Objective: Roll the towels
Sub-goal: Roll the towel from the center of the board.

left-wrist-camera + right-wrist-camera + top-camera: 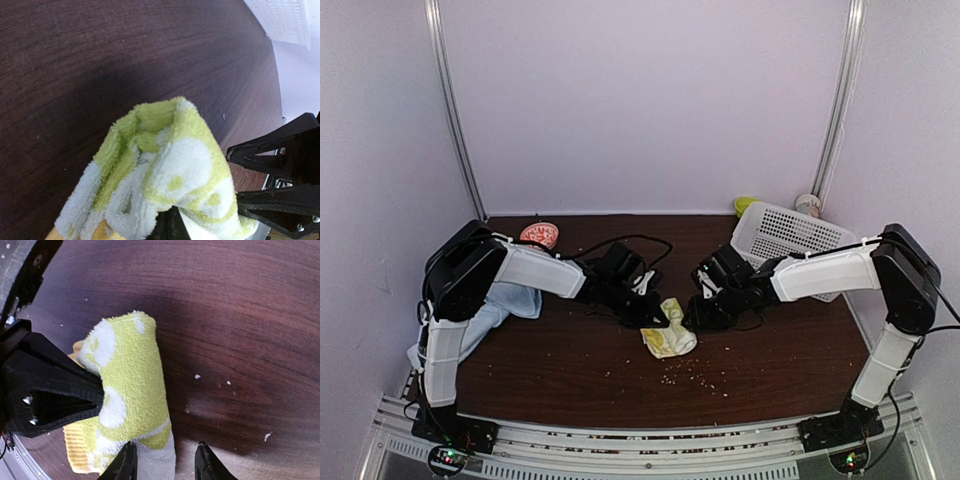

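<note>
The bunched towel (669, 341) sits mid-table between the arms, with the left gripper (656, 320) at its left side and the right gripper (692, 322) just at its right. Crumbs (698, 373) lie in front of it. The other towel (500, 308) lies at the left edge, under the left arm. A basket (790, 238) sits back right, a bowl (539, 235) back left.

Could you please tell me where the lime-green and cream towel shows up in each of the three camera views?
Top external: the lime-green towel lies bunched near the middle of the table.
Left wrist: the lime-green towel fills the lower centre, humped up.
Right wrist: the lime-green towel runs from the upper left-centre down to the bottom edge.
Shared landmark: the dark wooden table under it in all three.
</note>
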`<action>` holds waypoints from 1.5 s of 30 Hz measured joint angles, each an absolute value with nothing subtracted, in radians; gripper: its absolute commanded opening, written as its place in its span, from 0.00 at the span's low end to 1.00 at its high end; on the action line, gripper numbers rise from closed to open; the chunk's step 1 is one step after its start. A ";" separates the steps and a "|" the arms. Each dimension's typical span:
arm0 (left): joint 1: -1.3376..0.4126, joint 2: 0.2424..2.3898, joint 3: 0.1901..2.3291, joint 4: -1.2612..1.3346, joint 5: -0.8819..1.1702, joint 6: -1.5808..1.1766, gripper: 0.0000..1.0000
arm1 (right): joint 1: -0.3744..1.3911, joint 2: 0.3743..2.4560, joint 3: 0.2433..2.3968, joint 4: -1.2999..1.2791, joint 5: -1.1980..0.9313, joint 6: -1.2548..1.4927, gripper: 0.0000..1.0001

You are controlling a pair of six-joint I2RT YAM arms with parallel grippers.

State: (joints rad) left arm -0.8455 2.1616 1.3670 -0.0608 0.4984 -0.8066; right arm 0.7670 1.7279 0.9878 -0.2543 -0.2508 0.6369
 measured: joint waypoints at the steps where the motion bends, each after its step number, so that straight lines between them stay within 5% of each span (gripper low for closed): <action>1: -0.846 2.162 1.366 -0.061 0.498 -0.807 0.07 | 0.767 1.733 0.995 -0.253 -0.255 0.636 0.41; 10: -0.846 2.126 1.352 -0.105 0.492 -0.788 0.28 | 0.772 1.761 1.011 -0.249 -0.266 0.636 0.41; 29: -0.846 1.959 1.288 -0.261 0.442 -0.735 0.33 | 0.788 1.809 1.062 -0.255 -0.265 0.632 0.41; 39: -0.843 1.922 1.243 -0.326 0.331 -0.719 0.24 | 0.803 1.824 1.078 -0.262 -0.261 0.632 0.41; 45: -0.843 1.934 1.232 -0.347 0.289 -0.711 0.04 | 0.808 1.824 1.082 -0.268 -0.257 0.632 0.41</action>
